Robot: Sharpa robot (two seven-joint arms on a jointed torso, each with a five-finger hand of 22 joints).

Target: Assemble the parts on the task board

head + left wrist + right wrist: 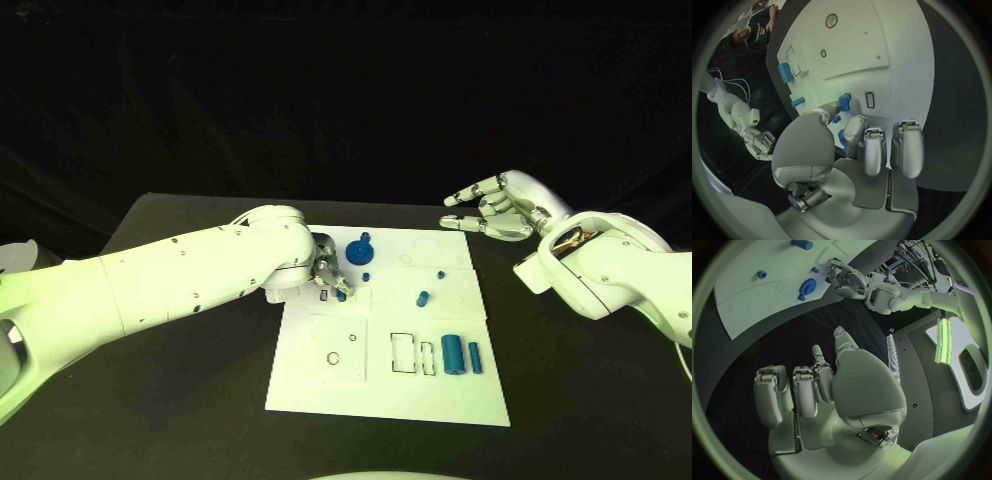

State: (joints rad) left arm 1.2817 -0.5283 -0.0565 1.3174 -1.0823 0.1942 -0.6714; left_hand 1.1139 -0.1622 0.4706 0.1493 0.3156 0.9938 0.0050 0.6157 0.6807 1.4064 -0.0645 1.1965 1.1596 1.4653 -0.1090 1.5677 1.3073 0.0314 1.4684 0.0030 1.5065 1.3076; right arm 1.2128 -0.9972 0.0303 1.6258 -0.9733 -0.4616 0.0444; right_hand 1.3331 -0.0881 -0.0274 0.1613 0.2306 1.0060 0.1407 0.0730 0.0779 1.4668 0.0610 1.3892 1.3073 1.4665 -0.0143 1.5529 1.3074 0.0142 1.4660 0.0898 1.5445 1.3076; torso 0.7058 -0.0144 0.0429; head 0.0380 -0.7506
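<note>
- Two hands, two roles: the left hand (326,272) works low over the task board (389,395), while the right hand (498,207) hangs off the board's far right corner, above the black table (173,400).
- Left hand: its fingertips pinch a small blue part (844,101) just beside a small rectangular outline (869,99) drawn on the board; judged from this, the part is being brought to its seat there.
- Right hand: fingers spread and lightly curled, holding nothing; it is probably kept well apart so as not to crowd the working hand.
- Loose parts lie on the board: a round gear-like piece (359,248) at the far edge, a short peg (423,297) near the middle, and two long bars (451,353) side by side beside printed slots, seemingly laid out next to their places.
- Hidden or unclear: the left arm (188,280) covers the board's left margin; the pinched part's lower end is masked by fingers, so whether it touches the board cannot be told.
</note>
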